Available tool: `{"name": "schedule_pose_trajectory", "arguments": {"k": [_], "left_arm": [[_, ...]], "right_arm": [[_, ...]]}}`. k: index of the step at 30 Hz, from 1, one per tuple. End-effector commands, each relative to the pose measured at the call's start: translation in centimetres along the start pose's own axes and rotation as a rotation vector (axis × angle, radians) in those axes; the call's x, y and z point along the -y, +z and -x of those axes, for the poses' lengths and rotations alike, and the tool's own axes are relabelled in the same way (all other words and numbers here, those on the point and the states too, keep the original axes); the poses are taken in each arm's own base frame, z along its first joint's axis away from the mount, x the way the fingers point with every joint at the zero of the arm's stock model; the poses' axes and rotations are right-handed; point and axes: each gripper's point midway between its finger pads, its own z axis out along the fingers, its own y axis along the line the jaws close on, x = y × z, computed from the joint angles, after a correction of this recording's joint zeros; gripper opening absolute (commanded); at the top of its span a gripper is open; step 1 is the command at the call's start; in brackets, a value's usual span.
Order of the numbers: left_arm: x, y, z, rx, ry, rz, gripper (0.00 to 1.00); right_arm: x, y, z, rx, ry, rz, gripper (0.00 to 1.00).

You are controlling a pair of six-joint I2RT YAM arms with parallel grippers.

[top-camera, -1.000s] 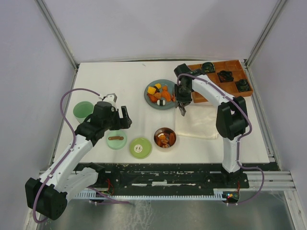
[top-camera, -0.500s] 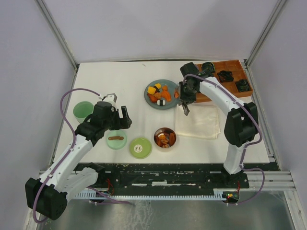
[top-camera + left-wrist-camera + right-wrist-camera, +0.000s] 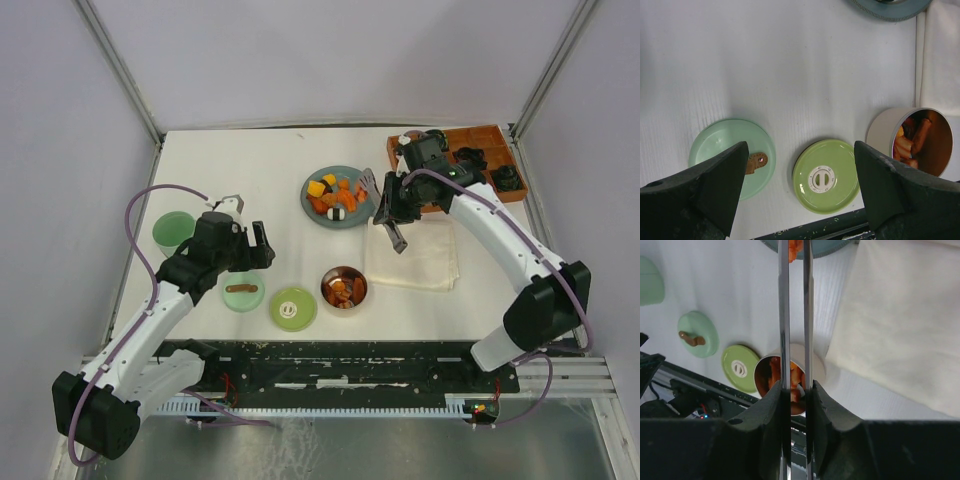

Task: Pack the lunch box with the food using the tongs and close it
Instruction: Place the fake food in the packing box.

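My right gripper is shut on the silver tongs, over the left edge of the cream cloth. In the right wrist view the tongs run up between the fingers. Their tips pinch an orange piece of food at the rim of the grey-blue plate. More food lies on that plate. The steel bowl holds orange pieces. Its lime-green lid and the mint lid lie flat beside it. The mint canister stands at the left. My left gripper hangs open above the lids.
A compartmented wooden tray with dark objects sits at the back right, behind my right arm. The black mounting rail runs along the near table edge. Grey walls close in both sides.
My right arm has swung out to the right and turned, carrying the tongs' tips to the plate's right rim. The jaws have closed a little further on the tongs. The left arm is still.
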Motion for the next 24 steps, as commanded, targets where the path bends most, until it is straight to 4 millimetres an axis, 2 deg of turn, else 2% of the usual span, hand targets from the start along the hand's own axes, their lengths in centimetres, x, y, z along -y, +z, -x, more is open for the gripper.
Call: {"name": "schedule_pose_trajectory", "arguments": {"k": [1,5,9,14,17,24], "left_arm": [[0.5,-0.4,1.6,0.061,-0.019,-0.022,0.92],[0.5,-0.4,1.6,0.064,-0.017,-0.017,0.92],[0.6,-0.3,1.5,0.06,-0.018,-0.021,0.92],[0.7,-0.3,1.5,0.054,-0.017,-0.032,0.92],[0.8,-0.3,1.5,0.054,-0.016,-0.037,0.92],[0.9,-0.4,1.5,0.059,-0.017,-0.04,0.92]], "right_arm": [[-3.0,-3.5,-0.8,0.024,-0.048,0.155,0.18],[-3.6,-4.7,-4.4,-0.023,-0.075,0.218,0.19],[-3.3,-4.9,-9.1,-0.087,-0.067,0.218,0.2],[-4.1,-5.0,-14.2,-0.167,-0.06,0.256,0.21],[-4.1,-4.7,-16.0,-0.192,-0.052,0.252,0.21],[-2.4,-3.6,-18.1,-0.247,-0.055,0.185,0.22]]}}
